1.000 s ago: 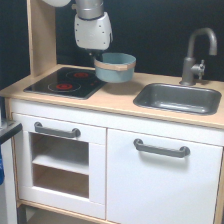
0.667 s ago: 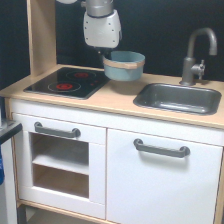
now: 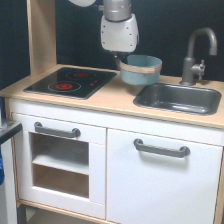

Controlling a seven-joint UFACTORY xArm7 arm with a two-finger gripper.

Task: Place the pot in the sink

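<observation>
No legible text, labels, brands or numbers anywhere in the exterior view. Only markings: red concentric rings on the black stovetop panel (image 3: 72,81), purely graphic, no characters. White arm housing (image 3: 119,31), pot (image 3: 141,69), sink (image 3: 178,97), faucet (image 3: 197,54) and cabinet doors (image 3: 162,180) all plain, unmarked.

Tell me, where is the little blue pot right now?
The pot hangs from the gripper in the air, near the middle of the exterior view, between the stovetop and the sink, by the sink's far-left corner.
</observation>
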